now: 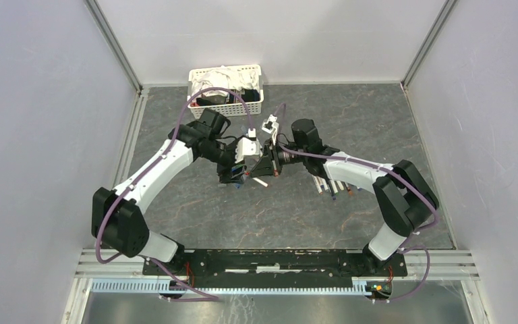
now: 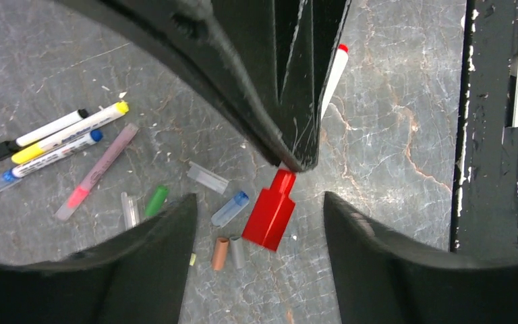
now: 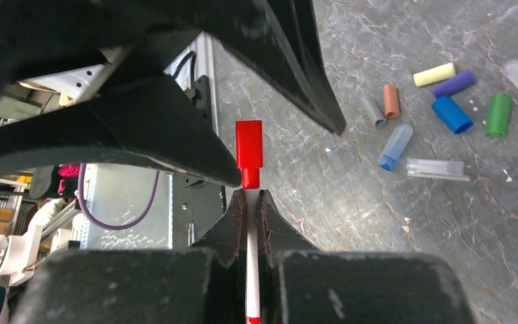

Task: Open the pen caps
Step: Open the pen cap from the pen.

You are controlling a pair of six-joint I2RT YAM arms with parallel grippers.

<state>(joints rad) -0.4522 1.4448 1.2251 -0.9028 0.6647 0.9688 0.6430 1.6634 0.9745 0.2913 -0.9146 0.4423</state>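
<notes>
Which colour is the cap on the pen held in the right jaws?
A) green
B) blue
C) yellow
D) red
D: in the right wrist view the right jaws are shut on the barrel of a white pen, and the cap sticking out past them is red.

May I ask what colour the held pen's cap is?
Red cap; right wrist view shows it best.
</notes>
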